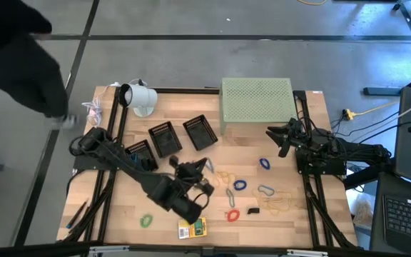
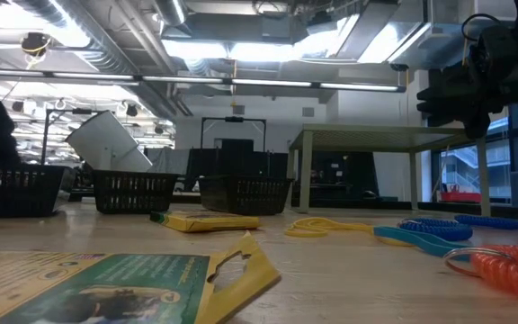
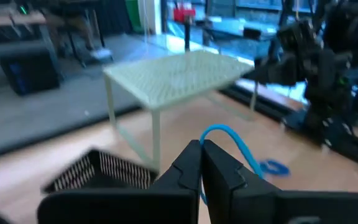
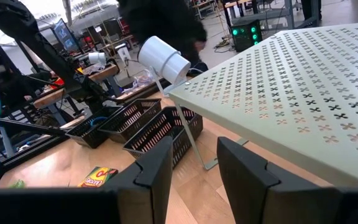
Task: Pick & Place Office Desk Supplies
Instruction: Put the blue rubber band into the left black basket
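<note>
Blue band (image 3: pixel 232 140) is clamped in the left hand (image 3: pixel 201 163) above mid-worktop (image 1: pixel 120 214); right hand (image 4: pixel 191 163), fingers apart, waits near the stand (image 1: pixel 256 105).

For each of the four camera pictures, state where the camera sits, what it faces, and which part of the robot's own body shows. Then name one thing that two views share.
High view: above the table, facing straight down; both dark arms show, left gripper, right gripper.
Low view: at table-top height, facing level past the yellow printed packet; one arm shows top right.
Left wrist view: on the left arm; its fingers pinch a blue rubber band.
Right wrist view: on the right arm; its open fingers show.
Shared: both wrist views show the pale green perforated stand and a black mesh basket.
</note>
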`<move>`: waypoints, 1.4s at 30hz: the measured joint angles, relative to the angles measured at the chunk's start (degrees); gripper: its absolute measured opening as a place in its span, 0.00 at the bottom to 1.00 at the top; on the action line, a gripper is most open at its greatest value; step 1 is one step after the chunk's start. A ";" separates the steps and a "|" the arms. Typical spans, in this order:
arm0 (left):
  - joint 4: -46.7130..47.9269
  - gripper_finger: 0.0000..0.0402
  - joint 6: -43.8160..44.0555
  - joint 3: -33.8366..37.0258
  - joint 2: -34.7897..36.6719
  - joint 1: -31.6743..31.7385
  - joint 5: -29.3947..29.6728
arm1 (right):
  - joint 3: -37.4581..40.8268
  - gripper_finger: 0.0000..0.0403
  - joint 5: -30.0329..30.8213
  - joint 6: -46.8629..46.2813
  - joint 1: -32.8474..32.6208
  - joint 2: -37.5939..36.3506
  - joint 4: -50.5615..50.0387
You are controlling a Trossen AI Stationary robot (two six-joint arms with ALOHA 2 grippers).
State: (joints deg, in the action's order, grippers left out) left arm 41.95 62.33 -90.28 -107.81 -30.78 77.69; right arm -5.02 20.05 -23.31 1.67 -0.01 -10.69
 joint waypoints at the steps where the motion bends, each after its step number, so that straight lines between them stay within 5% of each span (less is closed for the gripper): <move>1: -2.53 0.01 -3.02 0.00 0.00 0.78 0.28 | 0.00 0.32 0.00 0.00 0.00 0.00 -0.01; 13: -28.65 0.01 -30.72 0.00 0.00 7.06 -4.35 | 0.00 0.32 0.00 0.01 0.00 0.00 0.00; 21: -29.61 0.01 -33.74 0.00 0.07 7.30 -10.60 | 0.00 0.32 -0.02 0.01 0.00 0.00 0.00; 27: -14.71 0.01 -17.66 0.00 0.07 7.17 -23.96 | 0.00 0.33 -0.02 0.01 0.00 0.00 0.00; 36: 25.59 0.01 17.97 0.00 1.24 7.74 -50.98 | 0.00 0.33 -0.02 0.00 0.00 0.00 0.01; 42: 49.04 0.01 32.63 0.11 3.13 5.47 -63.97 | 0.00 0.33 0.00 0.00 0.00 0.00 0.01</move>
State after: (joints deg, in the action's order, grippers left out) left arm 90.98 94.96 -90.17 -104.68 -25.31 13.72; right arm -5.02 20.05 -23.31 1.67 -0.01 -10.68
